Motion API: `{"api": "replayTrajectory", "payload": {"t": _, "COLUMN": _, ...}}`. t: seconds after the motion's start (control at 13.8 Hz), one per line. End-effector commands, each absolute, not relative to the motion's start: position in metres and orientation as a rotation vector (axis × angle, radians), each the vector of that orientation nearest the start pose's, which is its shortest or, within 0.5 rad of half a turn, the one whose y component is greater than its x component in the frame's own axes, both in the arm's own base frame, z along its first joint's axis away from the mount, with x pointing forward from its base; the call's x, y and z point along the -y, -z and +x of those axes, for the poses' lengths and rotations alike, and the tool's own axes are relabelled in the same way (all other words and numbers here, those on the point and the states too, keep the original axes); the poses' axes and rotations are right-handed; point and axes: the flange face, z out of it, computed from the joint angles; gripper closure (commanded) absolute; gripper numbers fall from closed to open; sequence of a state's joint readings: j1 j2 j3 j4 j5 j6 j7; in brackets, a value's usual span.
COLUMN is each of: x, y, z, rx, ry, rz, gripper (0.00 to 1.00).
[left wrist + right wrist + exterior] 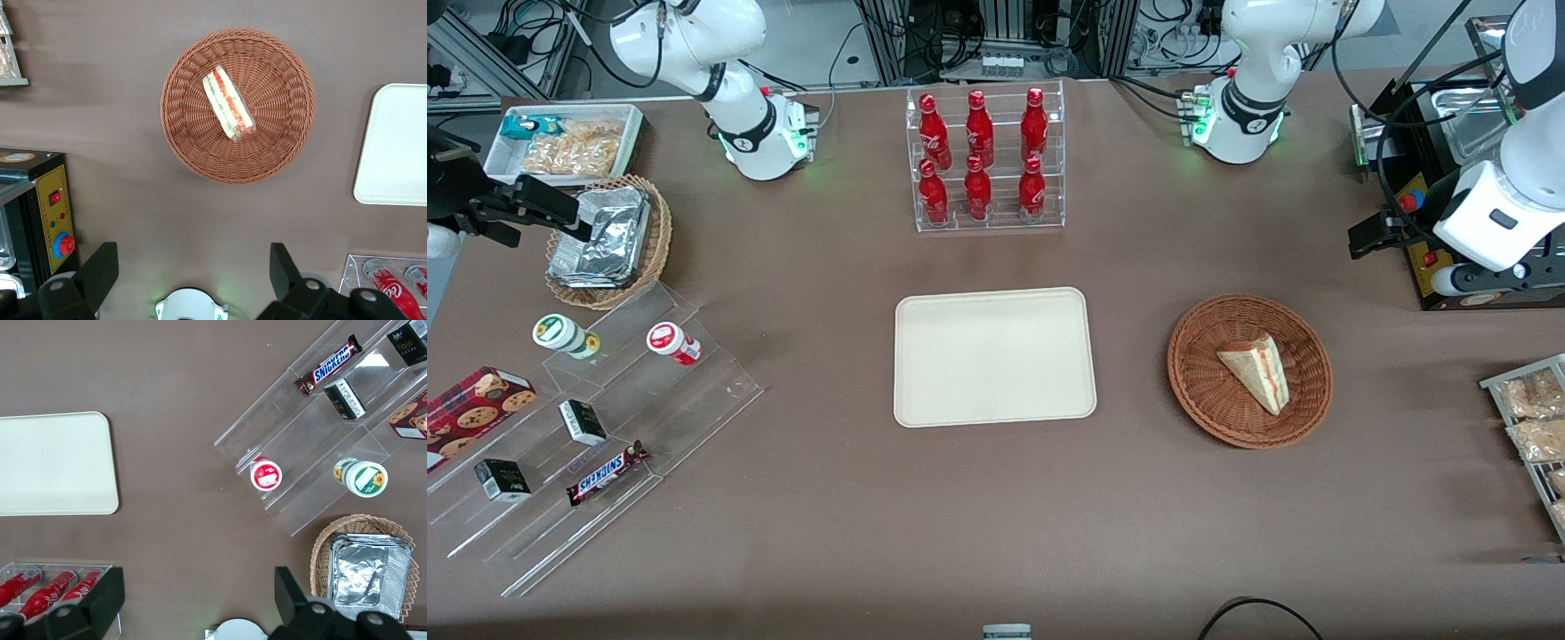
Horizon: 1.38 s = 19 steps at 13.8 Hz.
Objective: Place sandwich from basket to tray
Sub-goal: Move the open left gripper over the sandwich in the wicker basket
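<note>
Nothing's happened yet as far as I can tell. Going across the front view from its left side: the tray [994, 356] sits bare in the middle of the desk [996, 533], with no food on it. Next over, toward the working arm's end, the basket [1250, 369] is well apart from the tray, and the sandwich [1256, 371] lies flat inside it, untouched. Last, the end effector [1374, 236] hangs up high near that end of the desk, a bit farther from the front camera than the basket, with its fingers [100, 267] spread wide and holding nothing. So basically the whole job is left: reach down, grab the wedge, carry it across, set it on the tray.
</note>
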State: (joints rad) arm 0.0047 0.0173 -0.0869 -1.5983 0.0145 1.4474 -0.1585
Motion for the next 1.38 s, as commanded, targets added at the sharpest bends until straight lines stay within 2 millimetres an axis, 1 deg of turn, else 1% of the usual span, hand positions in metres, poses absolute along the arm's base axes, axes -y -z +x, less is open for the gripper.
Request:
{"api": "replayTrajectory", "payload": {"t": 0.0, "x": 0.049, "y": -0.598, "z": 0.541, "rx": 0.094, "ry": -0.227, "rz": -3.083, "gripper": 0.0}}
{"api": "replayTrajectory", "payload": {"t": 0.07, "x": 0.05, "y": -0.597, "z": 0.539, "rx": 0.094, "ry": -0.236, "rz": -3.082, "gripper": 0.0}}
{"api": "replayTrajectory", "payload": {"t": 0.22, "x": 0.052, "y": -0.583, "z": 0.541, "rx": 0.088, "ry": -0.282, "rz": -3.074, "gripper": 0.0}}
{"api": "replayTrajectory", "payload": {"t": 0.29, "x": 0.053, "y": -0.567, "z": 0.543, "rx": 0.092, "ry": -0.317, "rz": -3.07, "gripper": 0.0}}
{"api": "replayTrajectory", "payload": {"t": 0.44, "x": 0.054, "y": -0.543, "z": 0.546, "rx": 0.096, "ry": -0.347, "rz": -3.064, "gripper": 0.0}}
{"api": "replayTrajectory", "payload": {"t": 0.58, "x": 0.058, "y": -0.519, "z": 0.544, "rx": 0.087, "ry": -0.349, "rz": -3.062, "gripper": 0.0}}
{"api": "replayTrajectory", "payload": {"t": 0.73, "x": 0.058, "y": -0.487, "z": 0.54, "rx": 0.087, "ry": -0.342, "rz": -3.063, "gripper": 0.0}}
{"api": "replayTrajectory", "payload": {"t": 0.87, "x": 0.059, "y": -0.457, "z": 0.535, "rx": 0.081, "ry": -0.305, "rz": -3.07, "gripper": 0.0}}
{"api": "replayTrajectory", "payload": {"t": 1.02, "x": 0.065, "y": -0.424, "z": 0.53, "rx": 0.075, "ry": -0.261, "rz": -3.077, "gripper": 0.0}}
{"api": "replayTrajectory", "payload": {"t": 1.09, "x": 0.068, "y": -0.41, "z": 0.527, "rx": 0.12, "ry": -0.243, "rz": -3.076, "gripper": 0.0}}
{"api": "replayTrajectory", "payload": {"t": 1.16, "x": 0.073, "y": -0.396, "z": 0.524, "rx": 0.152, "ry": -0.21, "rz": -3.077, "gripper": 0.0}}
{"api": "replayTrajectory", "payload": {"t": 1.31, "x": 0.075, "y": -0.375, "z": 0.519, "rx": 0.161, "ry": -0.146, "rz": -3.09, "gripper": 0.0}}
